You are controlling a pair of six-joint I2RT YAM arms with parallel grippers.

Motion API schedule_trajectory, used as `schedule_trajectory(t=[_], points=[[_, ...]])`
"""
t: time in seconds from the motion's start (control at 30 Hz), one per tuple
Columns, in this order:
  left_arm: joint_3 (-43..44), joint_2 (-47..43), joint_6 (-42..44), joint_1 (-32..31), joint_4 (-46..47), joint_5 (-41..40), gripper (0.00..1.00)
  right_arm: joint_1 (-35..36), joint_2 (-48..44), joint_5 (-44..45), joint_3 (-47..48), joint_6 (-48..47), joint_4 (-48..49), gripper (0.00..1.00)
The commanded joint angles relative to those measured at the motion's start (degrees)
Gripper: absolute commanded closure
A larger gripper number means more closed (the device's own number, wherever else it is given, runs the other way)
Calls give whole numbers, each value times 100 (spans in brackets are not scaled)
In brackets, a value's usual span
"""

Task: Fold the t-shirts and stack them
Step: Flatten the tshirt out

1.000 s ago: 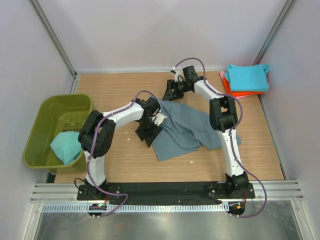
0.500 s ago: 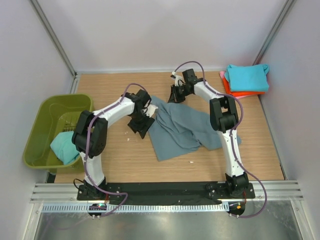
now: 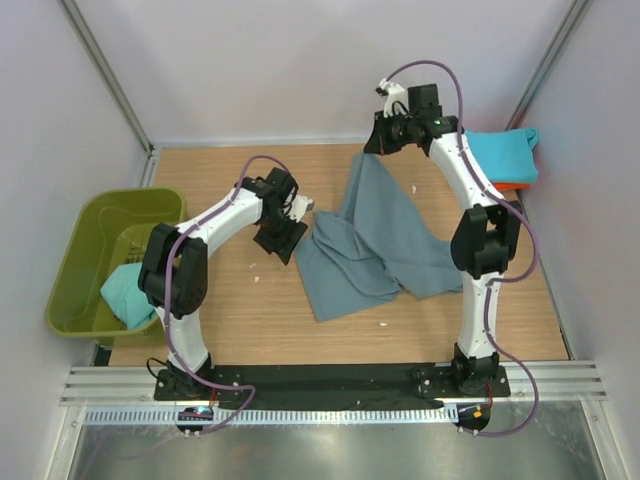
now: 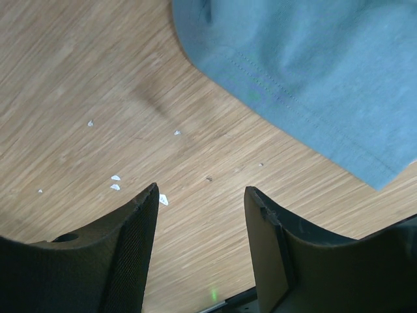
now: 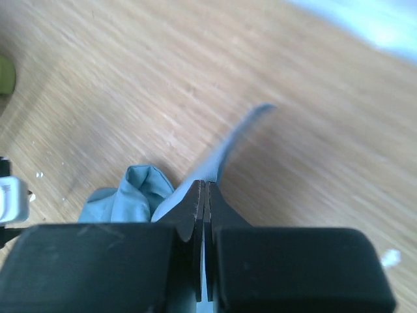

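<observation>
The right pincer (image 3: 383, 140) is pinching fully shut on a corner of the blue-grey t-shirt (image 3: 385, 245), holding it up toward one o'clock, probably to draw the cloth flat for folding. The left pincer (image 3: 279, 239) is hovering partly open and empty over the table (image 3: 230, 180), just beside the shirt's nine o'clock edge, likely ready to grab it. The shirt is lying rumpled mid-table, one end rising in a taut ridge.

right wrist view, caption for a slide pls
Right end effector shut on the grey tee, held up above the table.
</observation>
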Motion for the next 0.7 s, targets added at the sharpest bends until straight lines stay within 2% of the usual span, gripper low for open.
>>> schedule_trajectory(t=[0.0, 0.13, 0.23, 0.37, 0.47, 0.67], points=[[247, -156, -117, 33, 128, 174, 44, 3, -654, 204, -90, -328, 2, 99], [379, -24, -152, 41, 181, 254, 44, -32, -936, 300, 137, -424, -15, 99], [826, 343, -187, 59, 217, 271, 43, -49, -1102, 616, 279, -758, -191, 99], [1887, 1109, -178, 147, -47, 499, 41, -225, -1419, 881, -89, -970, -288, 99], [2328, 1565, -187, 200, -197, 815, 41, -523, -1595, 916, -257, -900, -236, 99], [2638, 2050, -257, 217, -258, 1001, 41, -831, -1771, 1004, -354, -917, -218, 99]])
